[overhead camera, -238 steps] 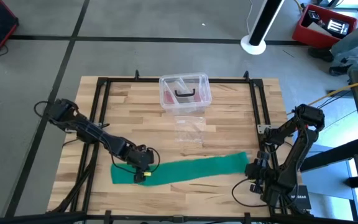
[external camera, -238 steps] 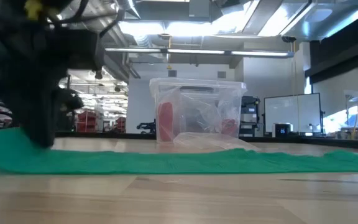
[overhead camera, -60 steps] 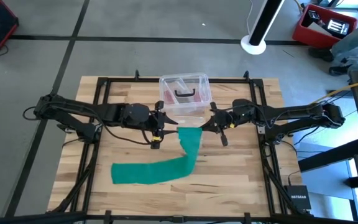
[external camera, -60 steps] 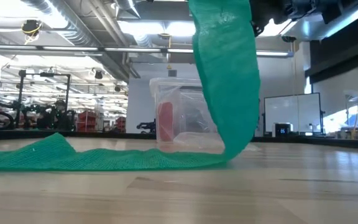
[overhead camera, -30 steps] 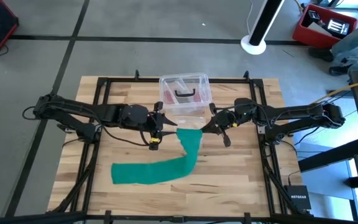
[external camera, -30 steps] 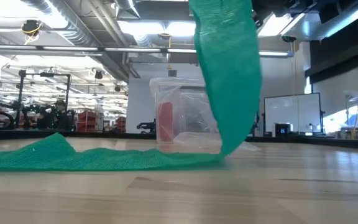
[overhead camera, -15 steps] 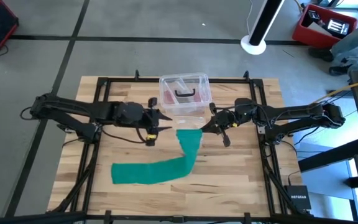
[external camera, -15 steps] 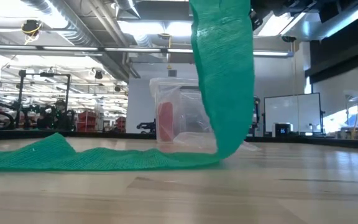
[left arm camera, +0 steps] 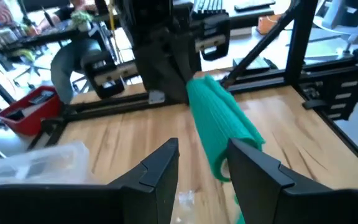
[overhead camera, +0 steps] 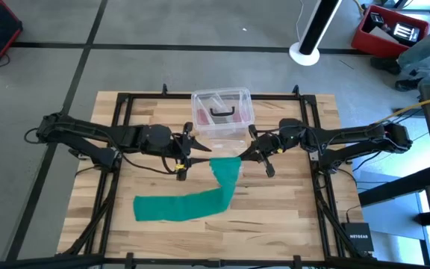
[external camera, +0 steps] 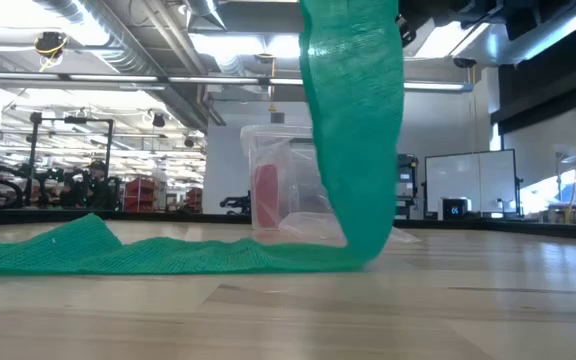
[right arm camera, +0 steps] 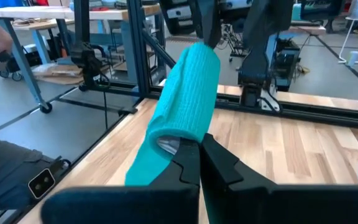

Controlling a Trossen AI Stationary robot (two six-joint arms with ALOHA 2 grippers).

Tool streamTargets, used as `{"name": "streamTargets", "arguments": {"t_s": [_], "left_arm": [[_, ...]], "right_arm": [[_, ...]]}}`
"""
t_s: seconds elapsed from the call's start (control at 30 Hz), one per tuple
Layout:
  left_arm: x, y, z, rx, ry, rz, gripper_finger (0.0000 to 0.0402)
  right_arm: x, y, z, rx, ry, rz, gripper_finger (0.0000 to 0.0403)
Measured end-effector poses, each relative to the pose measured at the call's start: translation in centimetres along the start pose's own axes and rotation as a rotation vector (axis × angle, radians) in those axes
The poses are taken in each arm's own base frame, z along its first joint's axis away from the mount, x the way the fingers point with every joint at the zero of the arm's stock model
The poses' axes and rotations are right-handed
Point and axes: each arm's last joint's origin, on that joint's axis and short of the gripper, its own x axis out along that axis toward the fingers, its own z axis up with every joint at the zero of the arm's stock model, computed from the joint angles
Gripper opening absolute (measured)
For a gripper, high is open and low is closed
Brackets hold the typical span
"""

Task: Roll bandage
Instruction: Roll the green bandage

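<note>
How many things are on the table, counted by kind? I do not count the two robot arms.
Teal-green bandage: 1
Clear plastic box: 1
Clear plastic bag: 1
Total: 3

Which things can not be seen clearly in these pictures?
- Low view: top of the bandage and both grippers, cut off by the upper edge.
- High view: whether the left gripper touches the bandage; too small.
- Right wrist view: the bandage edge pinched by the right gripper, hidden by its jaws.
- The box: its pinkish contents, blurred through the plastic.
</note>
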Motion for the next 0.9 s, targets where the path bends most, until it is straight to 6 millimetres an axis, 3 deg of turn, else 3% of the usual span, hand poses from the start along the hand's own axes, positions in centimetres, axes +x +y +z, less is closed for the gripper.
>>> {"name": "streamTargets", "arguments": {"t_s": [0.13, 0.33, 0.9], "left_arm": [[0.11, -0.19, -0.93, -0.043, 0.038, -0.006, 0.0129], [-0.47, -0.67, 0.01, -0.026, -0.026, -0.023, 0.0129], [-0.41, -0.63, 0.03, 0.038, -0.031, -0.019, 0.0129]], "right_arm": [[-0.15, 0.06, 0.15, 0.003, -0.008, 0.000, 0.0000], [-0.53, 0.20, 0.60, 0.009, -0.031, 0.001, 0.0000], [0.26, -0.07, 0.22, 0.080, -0.037, 0.018, 0.0000]]}}
